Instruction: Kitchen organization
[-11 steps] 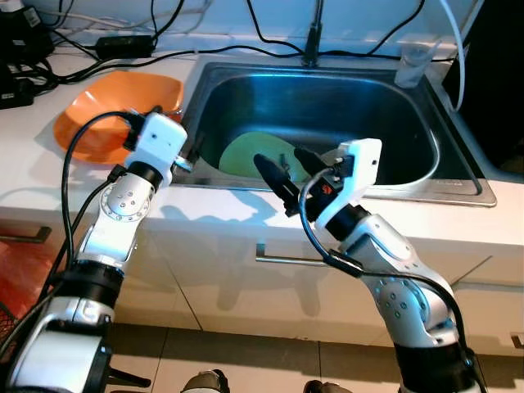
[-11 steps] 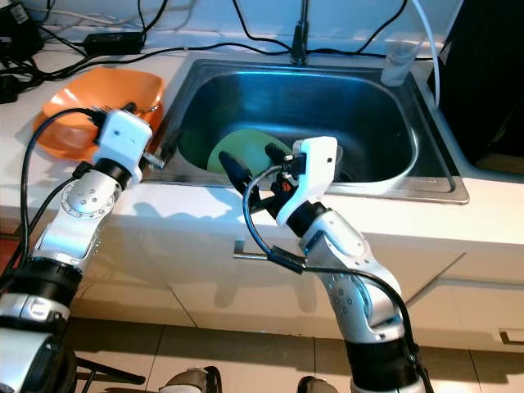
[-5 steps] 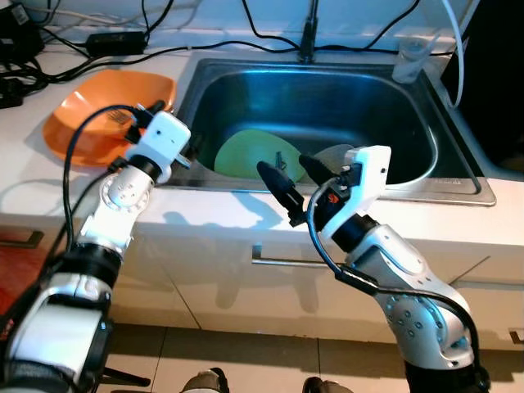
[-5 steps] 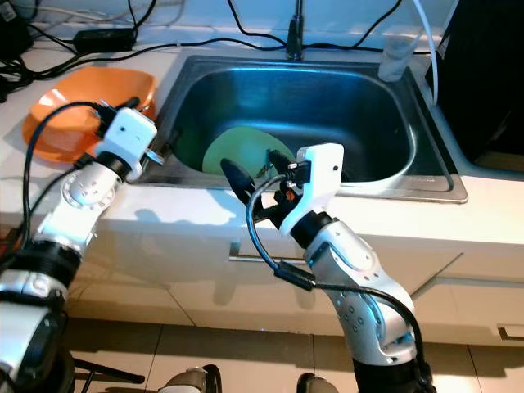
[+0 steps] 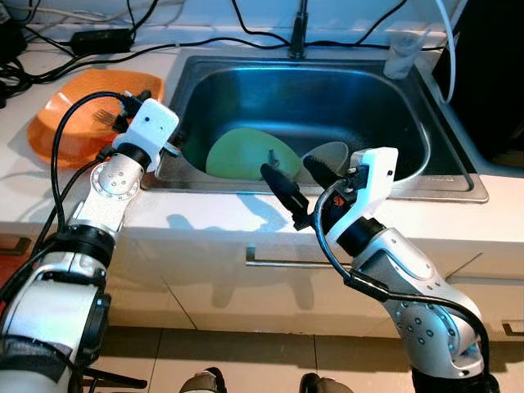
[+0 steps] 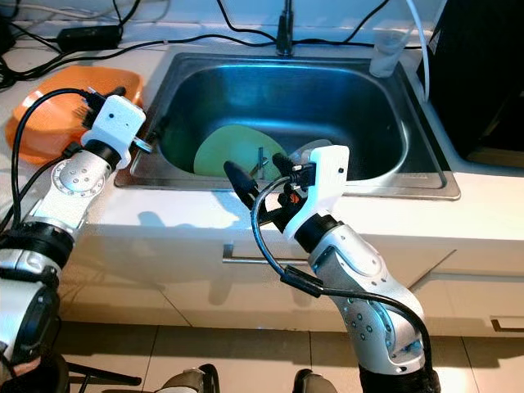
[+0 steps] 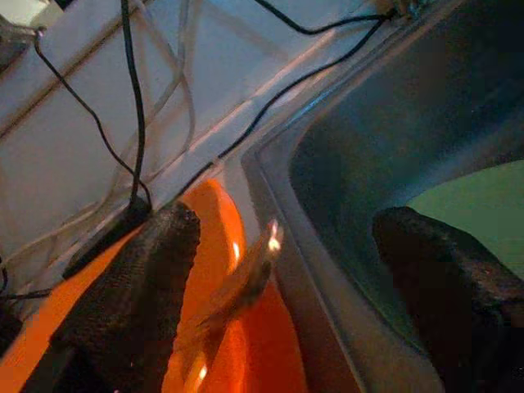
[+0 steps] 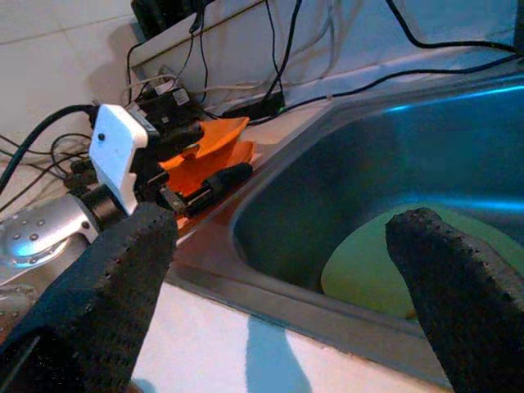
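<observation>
The left claw is brought nearer the sink [image 5: 426,155]; the right claw [image 5: 299,182] is held apart toward the green plate [image 5: 241,154], the left claw [image 7: 286,270] apart beside the orange bowl [image 5: 70,115].

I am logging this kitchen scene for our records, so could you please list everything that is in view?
Sink: one, stainless steel, set in the white counter.
Plate: one, light green, lying in the sink bottom.
Bowl: one, pale, in the sink beside the plate.
Forks: two, one metal, resting on the plate, the other in the orange bowl.
Orange bowl: one, on the counter left of the sink.
Cup: one, clear plastic, at the sink's back right corner.
Cables: several, black, along the back of the counter.
Left gripper: open, at the sink's left rim.
Right gripper: open, over the sink's front edge.
</observation>
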Controlling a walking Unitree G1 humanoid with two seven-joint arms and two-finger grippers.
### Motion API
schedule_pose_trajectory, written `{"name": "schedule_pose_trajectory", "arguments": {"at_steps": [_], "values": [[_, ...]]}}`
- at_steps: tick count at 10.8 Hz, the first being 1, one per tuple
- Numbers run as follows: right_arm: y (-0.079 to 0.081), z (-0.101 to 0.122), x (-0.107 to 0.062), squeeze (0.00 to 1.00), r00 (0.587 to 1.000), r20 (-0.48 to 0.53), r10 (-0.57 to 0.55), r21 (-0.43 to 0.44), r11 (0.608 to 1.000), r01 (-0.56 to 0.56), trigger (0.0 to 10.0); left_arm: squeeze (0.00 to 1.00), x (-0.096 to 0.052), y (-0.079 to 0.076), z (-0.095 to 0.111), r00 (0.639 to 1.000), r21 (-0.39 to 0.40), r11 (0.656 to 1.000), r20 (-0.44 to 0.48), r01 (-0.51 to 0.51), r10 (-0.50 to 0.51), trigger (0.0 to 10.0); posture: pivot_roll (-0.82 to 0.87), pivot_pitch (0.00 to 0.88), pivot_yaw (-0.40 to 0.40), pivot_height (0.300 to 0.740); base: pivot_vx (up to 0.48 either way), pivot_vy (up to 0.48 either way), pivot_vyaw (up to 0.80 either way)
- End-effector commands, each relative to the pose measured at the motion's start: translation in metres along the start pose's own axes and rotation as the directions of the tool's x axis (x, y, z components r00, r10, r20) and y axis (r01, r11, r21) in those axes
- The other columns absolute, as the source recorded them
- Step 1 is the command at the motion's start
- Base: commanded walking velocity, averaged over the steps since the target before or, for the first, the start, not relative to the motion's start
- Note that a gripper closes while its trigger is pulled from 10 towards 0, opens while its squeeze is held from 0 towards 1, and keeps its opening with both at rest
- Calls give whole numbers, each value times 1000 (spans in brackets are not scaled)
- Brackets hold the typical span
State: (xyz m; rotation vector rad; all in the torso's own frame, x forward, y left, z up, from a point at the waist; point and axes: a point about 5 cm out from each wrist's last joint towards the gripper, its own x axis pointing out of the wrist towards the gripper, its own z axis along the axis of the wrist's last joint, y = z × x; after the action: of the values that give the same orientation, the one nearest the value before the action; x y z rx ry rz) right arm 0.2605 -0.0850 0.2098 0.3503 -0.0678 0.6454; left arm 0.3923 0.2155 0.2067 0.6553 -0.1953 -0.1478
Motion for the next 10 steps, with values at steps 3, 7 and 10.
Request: {"name": "schedule_pose_trajectory", "arguments": {"at_steps": [3,7,10], "values": [[0,4,-4,0,1000,-2,-11,-4,1000,11,10000,0,3,-3,2,1000,9,1000,6,24,-24,0,-116,172,28,740,0,0,0],[1,4,-1,0,1000,-5,0,2,1000,0,10000,0,1,4,0,1000,-4,1000,20,8,-8,0,-98,172,24,740,0,0,0],[1,3,0,0,1000,-12,8,1,1000,-8,10000,0,1,5,4,999,-13,1000,50,-4,4,0,-101,170,23,740,0,0,0]]}}
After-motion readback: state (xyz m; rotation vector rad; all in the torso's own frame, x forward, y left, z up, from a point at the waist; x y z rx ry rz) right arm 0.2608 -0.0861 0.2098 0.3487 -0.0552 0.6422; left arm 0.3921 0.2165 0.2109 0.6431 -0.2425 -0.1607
